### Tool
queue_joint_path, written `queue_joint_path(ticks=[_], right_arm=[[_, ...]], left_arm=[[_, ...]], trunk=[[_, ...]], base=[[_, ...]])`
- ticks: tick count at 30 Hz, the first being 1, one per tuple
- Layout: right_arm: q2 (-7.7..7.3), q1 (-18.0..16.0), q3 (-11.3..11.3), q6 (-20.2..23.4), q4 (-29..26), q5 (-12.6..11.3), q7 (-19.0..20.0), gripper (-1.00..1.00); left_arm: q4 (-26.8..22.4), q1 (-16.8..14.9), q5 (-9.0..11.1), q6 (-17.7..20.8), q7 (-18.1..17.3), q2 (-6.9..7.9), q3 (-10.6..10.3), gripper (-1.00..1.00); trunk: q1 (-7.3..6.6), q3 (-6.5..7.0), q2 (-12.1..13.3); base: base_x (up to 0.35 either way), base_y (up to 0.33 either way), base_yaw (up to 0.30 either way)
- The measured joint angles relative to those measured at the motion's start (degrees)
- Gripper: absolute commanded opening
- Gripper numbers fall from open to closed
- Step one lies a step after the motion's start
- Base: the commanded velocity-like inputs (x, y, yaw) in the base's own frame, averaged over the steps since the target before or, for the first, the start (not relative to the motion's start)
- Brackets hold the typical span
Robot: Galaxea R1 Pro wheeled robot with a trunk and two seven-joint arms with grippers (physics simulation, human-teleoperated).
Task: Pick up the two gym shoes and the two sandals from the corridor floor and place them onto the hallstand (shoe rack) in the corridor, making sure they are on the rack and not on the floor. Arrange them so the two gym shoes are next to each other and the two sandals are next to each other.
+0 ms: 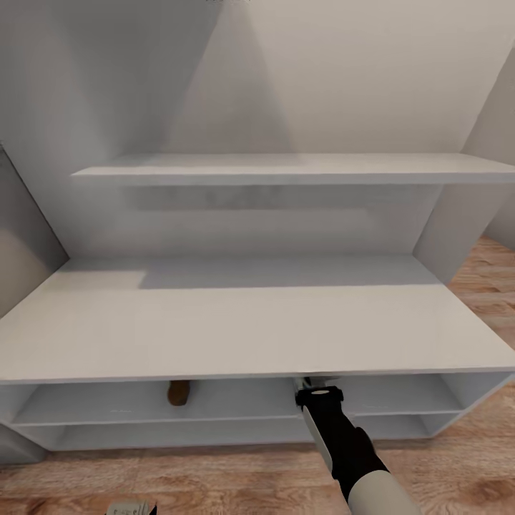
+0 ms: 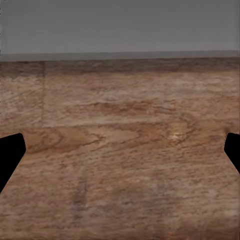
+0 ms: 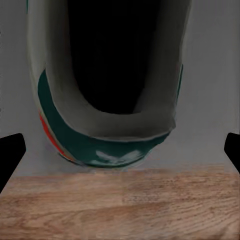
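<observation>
Right pincer [image 3: 120,150] gapes wide behind the gym shoe [image 3: 107,107] heel, gripping nothing; left pincer [image 2: 120,150] equally wide.

A: Non-task items logged?
B: Head view, left edge: a grey wall panel [image 1: 16,214]. Right edge: a pale side wall [image 1: 497,107].
A: Left wrist view?
B: Mostly wood-grain floor, a grey strip along the top.

Sandal [image 1: 179,393] mostly hidden under hallstand [image 1: 236,336] counter, right gripper [image 1: 312,385] tucked beneath it, gym shoe [image 3: 107,100] toe cut off
</observation>
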Motion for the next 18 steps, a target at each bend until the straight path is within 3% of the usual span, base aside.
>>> queue_joint_path(ticks=[18], right_arm=[[0.0,0.01,-0.03,0.01,0.08,0.0,0.0,1.0]], left_arm=[[0.0,0.0,0.0,-0.04,0.01,0.0,0.0,1.0]], trunk=[[0.02,0.0,0.0]], base=[[-0.309,0.0,0.0]])
